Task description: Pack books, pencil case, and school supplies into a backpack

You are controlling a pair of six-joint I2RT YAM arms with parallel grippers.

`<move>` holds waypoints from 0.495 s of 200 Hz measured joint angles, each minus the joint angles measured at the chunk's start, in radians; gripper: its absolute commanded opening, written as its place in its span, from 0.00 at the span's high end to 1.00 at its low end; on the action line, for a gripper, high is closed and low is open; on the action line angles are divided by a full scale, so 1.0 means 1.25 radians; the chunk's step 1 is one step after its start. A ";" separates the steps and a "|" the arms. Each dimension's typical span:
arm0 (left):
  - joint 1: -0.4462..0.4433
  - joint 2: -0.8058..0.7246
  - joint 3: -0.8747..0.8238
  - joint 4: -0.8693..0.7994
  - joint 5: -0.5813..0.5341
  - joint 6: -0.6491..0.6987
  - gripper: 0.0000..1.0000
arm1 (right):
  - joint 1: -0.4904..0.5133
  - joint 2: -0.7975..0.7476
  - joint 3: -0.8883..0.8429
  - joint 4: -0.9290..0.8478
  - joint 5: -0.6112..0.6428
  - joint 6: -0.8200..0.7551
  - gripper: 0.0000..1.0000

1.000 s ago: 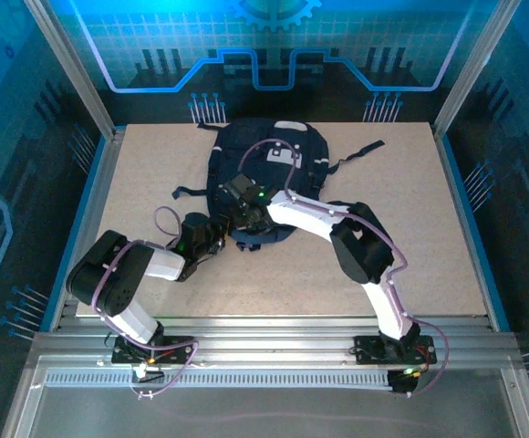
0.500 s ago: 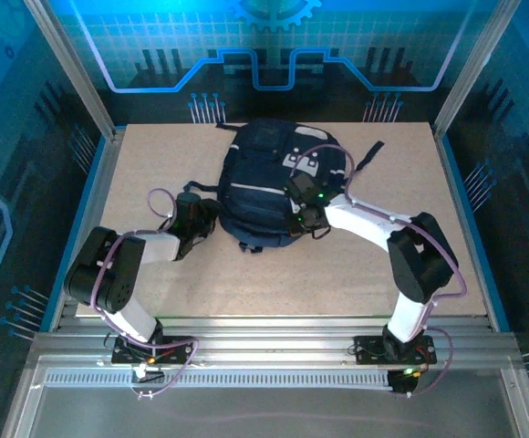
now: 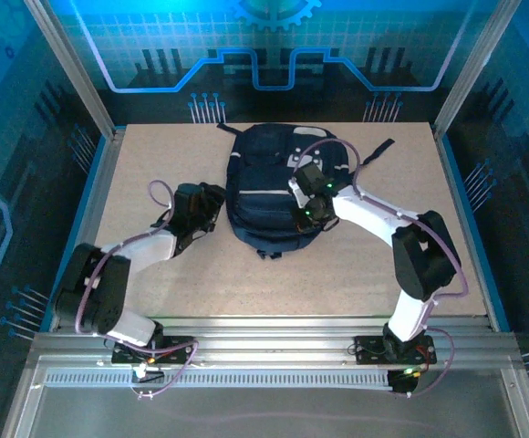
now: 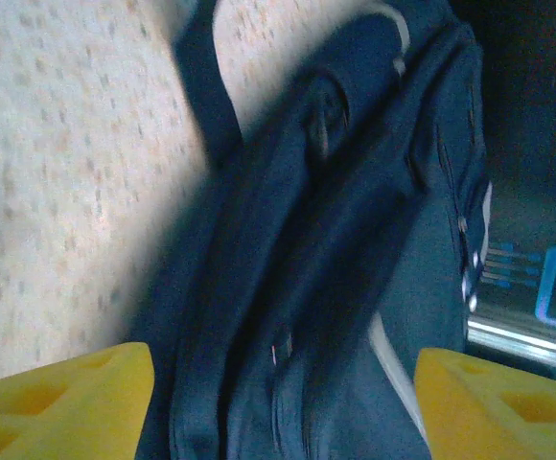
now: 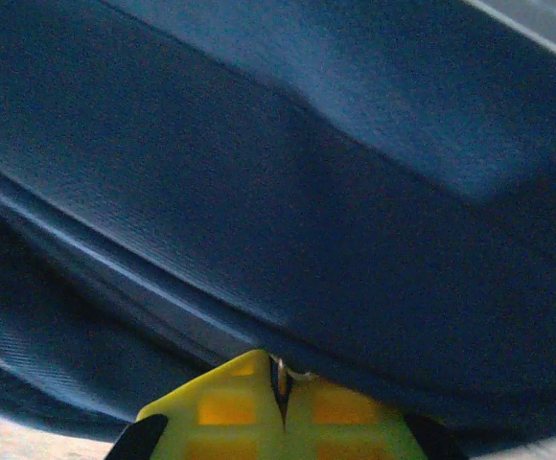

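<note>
Left fingers just released beside the backpack's left side, bag now straightened far-centre on the counter, right fingers stay clenched on what looks like a zipper pull, so probably zipping up.

Seen from the left wrist, the backpack is smeared with blur, its zips indistinct, and it runs off the top and bottom edges. The left hand's yellow fingers are cropped at the bottom edge. At the backpack's seam the right hand pinches a tiny pale glint, too small to identify.
</note>
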 measured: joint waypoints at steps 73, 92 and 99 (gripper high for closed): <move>-0.154 -0.086 -0.049 -0.117 -0.027 -0.087 0.17 | 0.078 0.209 0.284 0.029 -0.107 0.066 1.00; -0.159 -0.053 -0.049 -0.108 -0.045 -0.098 0.17 | 0.085 0.226 0.323 0.023 -0.122 0.074 1.00; -0.158 -0.038 -0.049 -0.107 -0.060 -0.102 0.17 | 0.087 0.227 0.326 0.023 -0.125 0.076 1.00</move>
